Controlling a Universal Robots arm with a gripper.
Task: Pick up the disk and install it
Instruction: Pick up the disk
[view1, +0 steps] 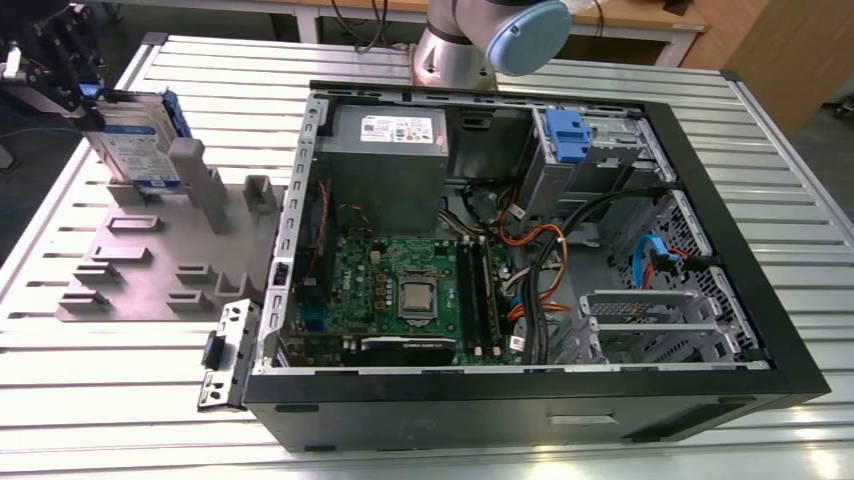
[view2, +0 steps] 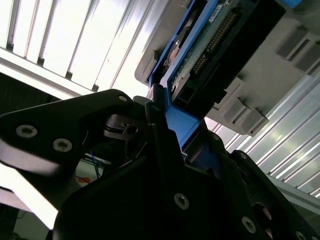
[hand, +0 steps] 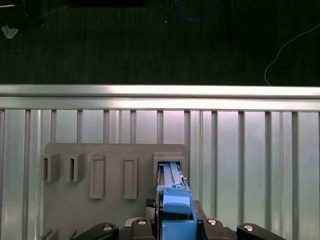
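Note:
The disk (view1: 136, 140) is a silver drive with a white-and-blue label and blue side rails. It stands on edge at the far end of the grey holder (view1: 147, 255), at the exterior view's left. My gripper (view1: 83, 95) is shut on its upper end, the fingers closing on the blue rail (view2: 172, 127). In the first wrist view the disk's blue rail (hand: 174, 200) sits between my fingers, over a slot of the holder (hand: 100, 210). Its lower end still rests in the slot.
An open black computer case (view1: 747, 300) lies on the slatted metal table (view1: 80, 420), with the motherboard (view1: 400, 290), cables and a drive bay holding a blue clip (view1: 567, 130). The arm's base (view1: 467, 45) stands behind the case. Dark floor (hand: 150, 40) lies beyond the table edge.

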